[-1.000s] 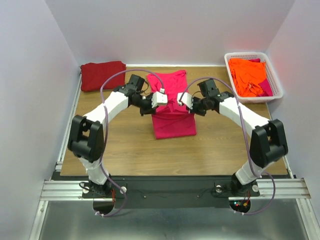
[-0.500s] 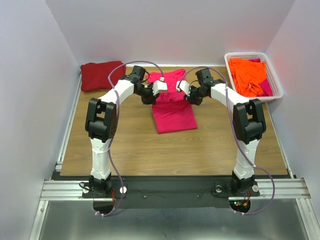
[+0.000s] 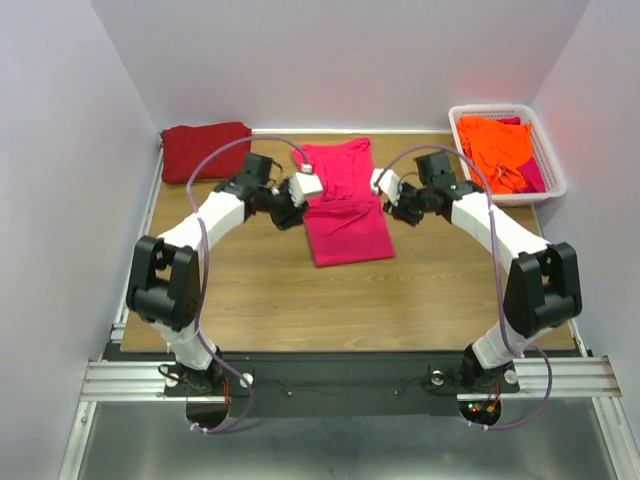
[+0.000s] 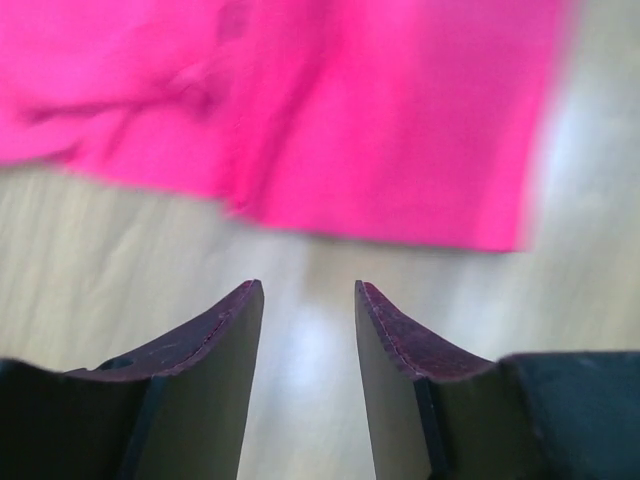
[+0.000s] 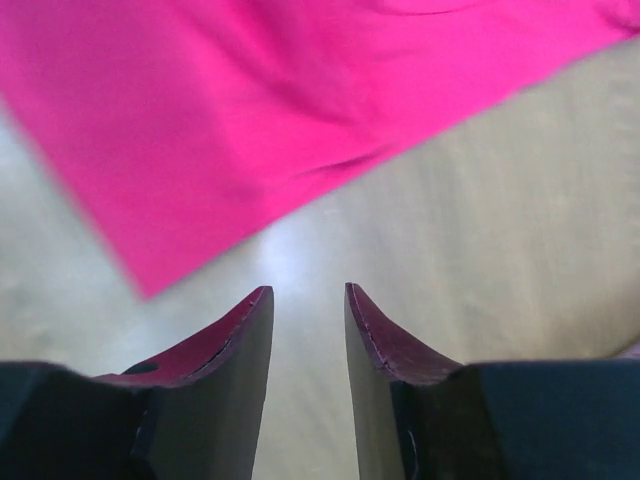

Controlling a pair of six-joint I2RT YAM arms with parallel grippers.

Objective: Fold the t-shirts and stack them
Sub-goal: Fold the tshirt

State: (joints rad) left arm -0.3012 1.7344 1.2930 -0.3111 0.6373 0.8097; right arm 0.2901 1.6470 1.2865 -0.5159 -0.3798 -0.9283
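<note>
Pink cloth, overhead: the pink-red t-shirt [image 3: 347,205] lies partly folded at the far middle of the wooden desk [image 3: 280,290], with a crease across its middle.
Dark red cloth, overhead: the dark red t-shirt [image 3: 205,150] sits folded at the desk's far left corner, well apart from the pink one.
Basket, overhead: the orange shirts [image 3: 495,150] are heaped in the white basket [image 3: 553,172] at the far right.
Arms, overhead: the left gripper [image 3: 288,210] is just beside the pink shirt's left edge and the right gripper [image 3: 402,208] just beside its right edge, one on each side.
Left wrist: the left gripper [image 4: 308,288] has its jaws parted by a moderate gap with nothing between them. Bare desk [image 4: 130,240] lies below, and the blurred edge of the pink-red t-shirt [image 4: 300,100] is just ahead.
Right wrist: the right gripper [image 5: 300,290] is likewise parted and empty over bare desk [image 5: 500,200]. The pink-red t-shirt [image 5: 250,110] lies ahead, clear of the fingertips.
</note>
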